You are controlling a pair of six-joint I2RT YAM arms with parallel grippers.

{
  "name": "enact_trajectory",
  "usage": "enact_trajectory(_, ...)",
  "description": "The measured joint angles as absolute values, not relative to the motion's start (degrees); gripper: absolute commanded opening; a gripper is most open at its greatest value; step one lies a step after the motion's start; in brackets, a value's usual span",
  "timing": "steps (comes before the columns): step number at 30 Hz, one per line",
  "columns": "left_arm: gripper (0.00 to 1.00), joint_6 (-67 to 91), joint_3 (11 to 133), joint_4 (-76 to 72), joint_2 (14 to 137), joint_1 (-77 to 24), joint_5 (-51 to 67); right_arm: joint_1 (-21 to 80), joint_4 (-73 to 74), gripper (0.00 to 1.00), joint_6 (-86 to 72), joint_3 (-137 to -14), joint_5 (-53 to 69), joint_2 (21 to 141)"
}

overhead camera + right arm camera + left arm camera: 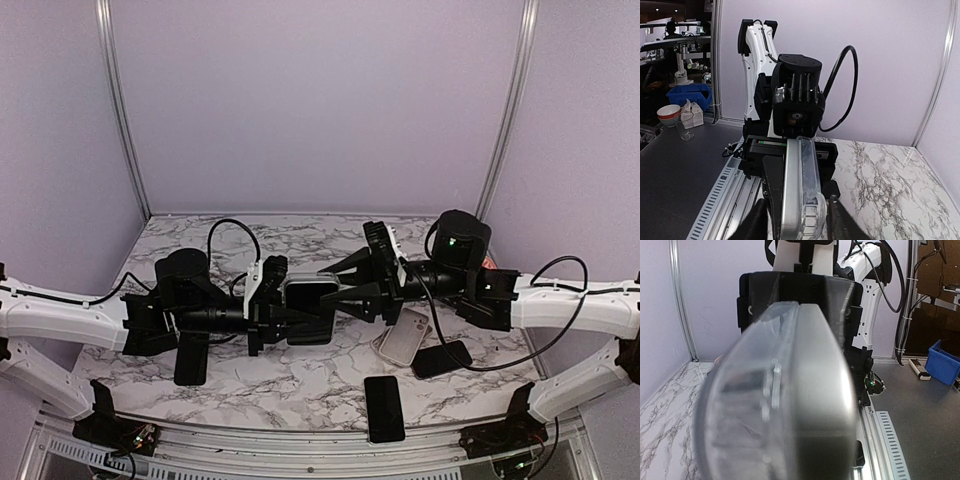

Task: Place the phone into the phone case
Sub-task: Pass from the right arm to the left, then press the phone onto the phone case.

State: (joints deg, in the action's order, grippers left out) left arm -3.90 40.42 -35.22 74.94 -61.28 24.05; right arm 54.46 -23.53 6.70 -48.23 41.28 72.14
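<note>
A silver-edged phone [308, 300] is held edge-up above the middle of the table, with a clear phone case [810, 185] lying against its side. My left gripper [292, 316] is shut on the pair; its black finger [771, 182] shows beside the phone [791, 190] in the right wrist view. In the left wrist view the phone [820, 390] and the case [745, 405] fill the middle of the frame and hide my fingers. My right gripper [797, 225] is open, one fingertip on each side of the phone and case, with a gap to both.
A pale phone or case [405, 335], a black phone [442, 358] and another black phone [384, 408] lie on the marble table [200, 250] at the right front. Metal rails run along the near edge. Purple walls close the back and sides.
</note>
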Motion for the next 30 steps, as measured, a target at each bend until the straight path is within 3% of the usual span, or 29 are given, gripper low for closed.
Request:
enact_trajectory(1,0.0,-3.5,40.4,-34.9,74.9,-61.3,23.9,54.4,-22.9,0.74,7.8,-48.4,41.2,71.8)
enact_trajectory(4,0.0,-3.0,40.4,-34.5,74.9,-61.3,23.7,54.5,-20.2,0.79,11.1,-49.9,40.8,70.3)
enact_trajectory(14,0.0,-13.9,40.6,-30.3,72.6,-65.1,16.9,56.2,-5.2,0.76,22.1,-56.5,36.2,67.5)
enact_trajectory(19,0.0,-20.6,41.6,-23.8,72.6,-66.4,11.8,60.1,3.9,0.65,30.0,-59.7,32.2,67.5)
enact_trajectory(30,0.0,-25.8,43.6,-15.8,72.4,-66.6,5.9,64.4,16.6,0.63,40.4,-68.0,24.6,71.6)
